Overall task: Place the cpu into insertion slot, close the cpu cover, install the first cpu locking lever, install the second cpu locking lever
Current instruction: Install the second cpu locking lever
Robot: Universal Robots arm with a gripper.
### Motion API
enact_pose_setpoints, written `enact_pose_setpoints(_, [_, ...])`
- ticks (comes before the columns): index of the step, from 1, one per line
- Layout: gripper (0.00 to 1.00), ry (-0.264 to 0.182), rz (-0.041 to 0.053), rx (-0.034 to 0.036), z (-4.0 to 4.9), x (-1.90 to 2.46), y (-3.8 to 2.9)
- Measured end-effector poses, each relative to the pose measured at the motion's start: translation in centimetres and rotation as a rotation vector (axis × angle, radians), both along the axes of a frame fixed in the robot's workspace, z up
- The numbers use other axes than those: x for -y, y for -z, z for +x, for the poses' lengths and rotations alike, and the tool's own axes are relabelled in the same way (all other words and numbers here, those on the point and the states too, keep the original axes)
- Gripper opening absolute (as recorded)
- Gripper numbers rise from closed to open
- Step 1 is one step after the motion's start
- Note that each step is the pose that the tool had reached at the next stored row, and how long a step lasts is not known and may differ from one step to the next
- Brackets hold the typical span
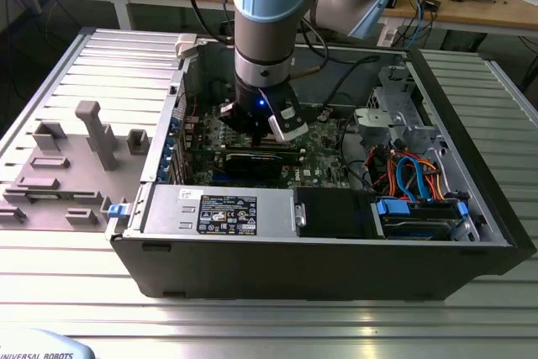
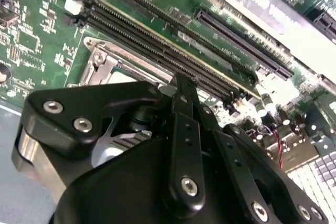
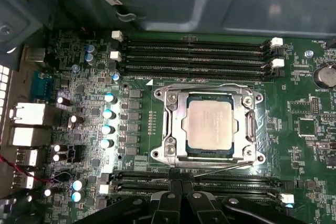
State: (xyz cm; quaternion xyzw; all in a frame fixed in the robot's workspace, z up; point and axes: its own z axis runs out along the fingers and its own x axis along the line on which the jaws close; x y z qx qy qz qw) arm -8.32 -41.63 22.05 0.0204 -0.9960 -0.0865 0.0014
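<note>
Exterior view first: you have the open computer case [image 1: 336, 233] lying on its side on the ribbed metal table [image 1: 252, 325], with the arm [image 1: 265, 31] reaching down into it from above. The green motherboard [image 1: 324, 157] fills the case floor, and the gripper [image 1: 267, 124] hangs low over it, near the middle of the board. The long black graphics card [image 1: 252, 160] sits just in front of the gripper, and a silver power supply box [image 1: 220, 210] runs along the near wall of the case.

In the first wrist view you are looking straight down on the insertion slot [image 3: 160, 109], which lies between two banks of long memory slots [image 3: 194, 59]. The cpu cover [image 3: 173, 121] is lying flat over the slot, its silver frame around the cpu [image 3: 210, 124], whose grey metal top shows through the square cut-out. So the chip is already seated and the cover is down. A thin metal locking lever [image 3: 220, 167] lies slantwise along the edge of the slot nearest the gripper.

The black linkage of the gripper sits just beside that edge. In the second wrist view its two fingers [image 2: 184, 98] meet at the tips, so the jaws are clenched with nothing between them, right above the corner of the cover.
</note>
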Motion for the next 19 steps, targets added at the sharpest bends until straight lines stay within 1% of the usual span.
enact_pose_setpoints(2, [0.11, 0.000, 0.0048, -0.0018, -0.01, 0.26, 0.36])
enact_pose_setpoints(3, [0.11, 0.000, 0.0083, -0.0023, -0.07, 0.31, 0.51])
enact_pose_setpoints(4, [0.11, 0.000, 0.0118, -0.0023, -0.18, 0.32, 0.62])
enact_pose_setpoints(6, [0.11, 0.000, 0.0135, -0.0026, -0.66, 0.32, 0.77])
enact_pose_setpoints(7, [0.11, 0.000, 0.0146, -0.0025, -1.15, 0.32, 0.90])
enact_pose_setpoints(8, [0.11, 0.000, 0.0163, -0.0024, -1.44, 0.31, 1.03])
enact_pose_setpoints(9, [0.11, 0.000, 0.0191, -0.0025, -1.60, 0.31, 1.21])
enact_pose_setpoints(12, [0.11, 0.000, 0.0273, -0.0025, -1.62, 0.26, 1.45])
enact_pose_setpoints(14, [0.11, 0.000, 0.0371, -0.0025, -1.64, 0.21, 1.66])
enact_pose_setpoints(16, [0.11, 0.000, 0.0431, -0.0026, -1.64, 0.18, 1.87])
enact_pose_setpoints(18, [0.11, 0.000, 0.0616, -0.0024, -1.66, 0.07, 2.14])
enact_pose_setpoints(19, [0.11, 0.000, 0.0662, -0.0027, -1.67, 0.06, 2.19])
